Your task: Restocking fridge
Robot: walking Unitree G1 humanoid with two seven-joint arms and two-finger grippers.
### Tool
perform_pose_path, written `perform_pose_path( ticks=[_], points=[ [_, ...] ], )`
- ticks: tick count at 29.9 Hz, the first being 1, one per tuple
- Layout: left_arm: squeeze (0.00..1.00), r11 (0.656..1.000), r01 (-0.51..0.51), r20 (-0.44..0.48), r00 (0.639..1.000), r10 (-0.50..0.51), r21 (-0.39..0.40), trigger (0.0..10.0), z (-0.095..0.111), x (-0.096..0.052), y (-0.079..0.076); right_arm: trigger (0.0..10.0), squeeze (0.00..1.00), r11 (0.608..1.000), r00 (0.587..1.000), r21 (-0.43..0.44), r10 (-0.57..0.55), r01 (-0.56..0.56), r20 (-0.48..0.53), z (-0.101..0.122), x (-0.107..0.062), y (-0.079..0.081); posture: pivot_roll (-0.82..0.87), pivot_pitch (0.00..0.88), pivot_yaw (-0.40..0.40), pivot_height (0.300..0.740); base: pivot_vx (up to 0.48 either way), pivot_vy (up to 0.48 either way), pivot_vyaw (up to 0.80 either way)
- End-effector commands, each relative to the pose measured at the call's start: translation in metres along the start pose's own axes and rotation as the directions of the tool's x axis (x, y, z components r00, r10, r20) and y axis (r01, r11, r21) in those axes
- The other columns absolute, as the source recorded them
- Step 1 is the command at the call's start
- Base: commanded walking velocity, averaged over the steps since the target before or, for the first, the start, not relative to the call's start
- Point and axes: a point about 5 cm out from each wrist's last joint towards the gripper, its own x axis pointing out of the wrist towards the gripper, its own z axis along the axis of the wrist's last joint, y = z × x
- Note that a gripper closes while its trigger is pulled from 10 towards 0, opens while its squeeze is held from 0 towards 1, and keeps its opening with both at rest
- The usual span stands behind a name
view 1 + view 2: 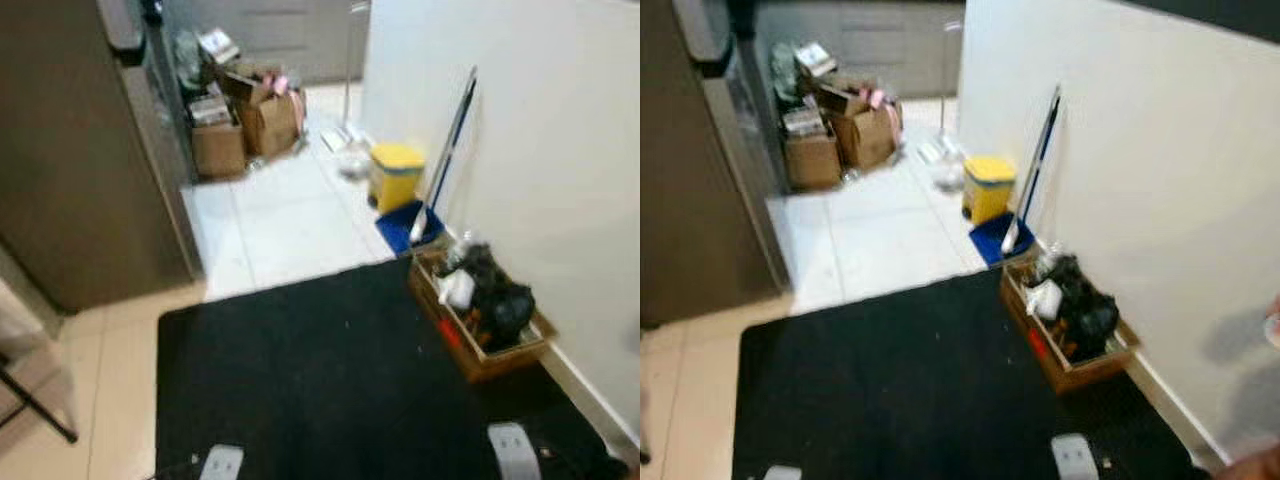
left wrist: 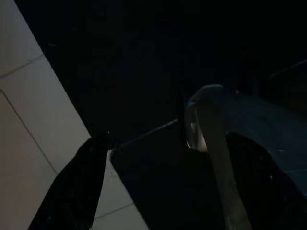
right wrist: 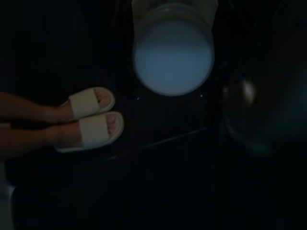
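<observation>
The fridge stands at the floor's left edge, with cardboard boxes beyond it. A black mat covers the near floor, a wooden crate at its right edge. The left end effector hangs over the mat, fingers wide apart; right end effector state: cannot tell.

Head stereo pair: high, angled forward and down, slightly blurred. Shared by both eyes: black mat, fridge at left, crate by wall, boxes far back.

Left wrist: low, near floor, facing down along dark finger at mat edge and tiles.

Right wrist: very dark, facing down onto mat; person's feet in sandals close.
</observation>
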Motion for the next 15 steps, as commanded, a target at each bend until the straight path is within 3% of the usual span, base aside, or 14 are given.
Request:
perform_pose_path(
  ticks=[1, 15],
  points=[
    [0.00, 1.000, 0.013, -0.014, 1.000, -0.013, 0.004, 10.0, -0.0021, 0.0006, -0.0039, 10.0, 0.00, 1.000, 1.000, 0.007, -0.018, 0.018, -0.003, -0.0006, -0.0007, -0.0067, -0.03, 0.000, -0.032, 0.740, 0.424, 0.000, 0.00],
    [0.00, 1.000, 0.016, -0.015, 1.000, -0.016, 0.010, 10.0, -0.0014, 0.0007, -0.0038, 10.0, 0.00, 1.000, 1.000, 0.012, -0.010, 0.010, 0.001, -0.0013, -0.0007, -0.0050, -0.03, 0.000, -0.030, 0.740, 0.425, 0.000, 0.00]
  ],
)
